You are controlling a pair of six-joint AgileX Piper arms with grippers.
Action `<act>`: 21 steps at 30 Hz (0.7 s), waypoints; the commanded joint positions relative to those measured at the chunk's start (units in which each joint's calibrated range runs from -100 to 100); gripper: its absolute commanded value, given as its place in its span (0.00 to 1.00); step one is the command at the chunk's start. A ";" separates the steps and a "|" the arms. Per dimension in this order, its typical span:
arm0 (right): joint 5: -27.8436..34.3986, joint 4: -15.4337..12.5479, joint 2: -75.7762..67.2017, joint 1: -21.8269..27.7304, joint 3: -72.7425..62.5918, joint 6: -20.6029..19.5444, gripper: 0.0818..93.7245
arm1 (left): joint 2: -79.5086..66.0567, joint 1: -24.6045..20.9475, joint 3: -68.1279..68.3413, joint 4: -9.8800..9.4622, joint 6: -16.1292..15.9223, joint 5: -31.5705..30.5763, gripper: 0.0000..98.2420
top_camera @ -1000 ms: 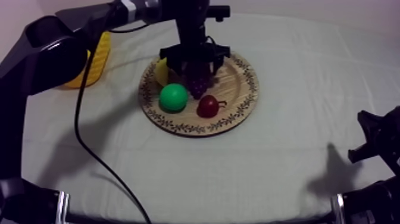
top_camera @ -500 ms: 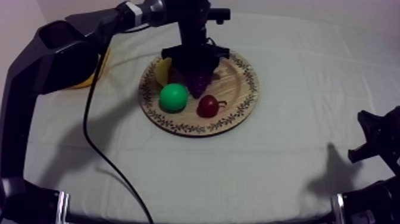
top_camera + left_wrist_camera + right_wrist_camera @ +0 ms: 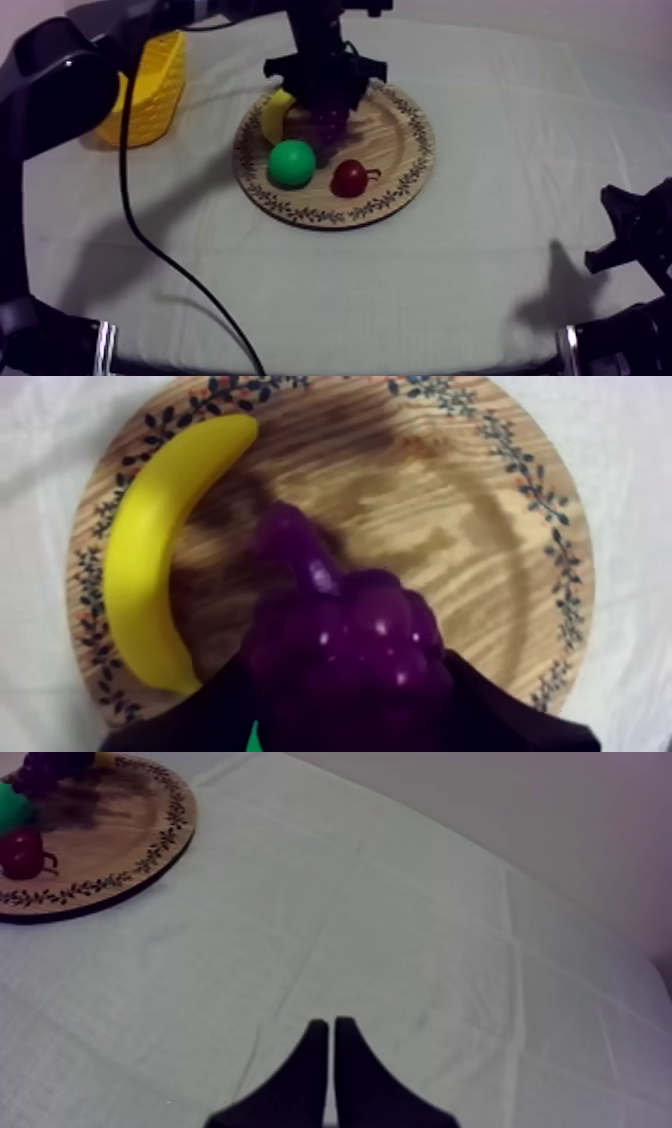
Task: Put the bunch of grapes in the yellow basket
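Observation:
The purple bunch of grapes [image 3: 340, 638] hangs just above the round wooden board [image 3: 480, 526], with my left gripper [image 3: 340, 721] shut on its sides. From above, my left gripper [image 3: 326, 105] holds the grapes [image 3: 331, 124] over the board's [image 3: 400, 165] back part. The yellow basket [image 3: 152, 92] stands at the far left of the table. My right gripper [image 3: 331, 1040] rests low over bare cloth, its fingers together as a narrow wedge, far from the board [image 3: 120, 847].
On the board lie a banana [image 3: 150, 566] beside the grapes, a green ball [image 3: 292, 163] and a small red fruit [image 3: 349, 178] at the front. My right arm [image 3: 630, 240] sits at the table's right edge. Open cloth spreads between board and basket.
My left gripper has risen with the grapes in it, lifting them off the board's surface. The right arm has not moved.

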 commanded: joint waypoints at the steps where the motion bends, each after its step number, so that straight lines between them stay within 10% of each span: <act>1: -0.03 0.00 -0.01 -0.01 -0.02 0.01 0.00 | -3.16 0.13 1.22 -0.02 -0.63 0.39 0.53; 21: -0.03 0.00 -0.01 -0.01 -0.02 0.01 0.00 | -18.35 -3.94 8.59 -1.14 -3.50 3.24 0.55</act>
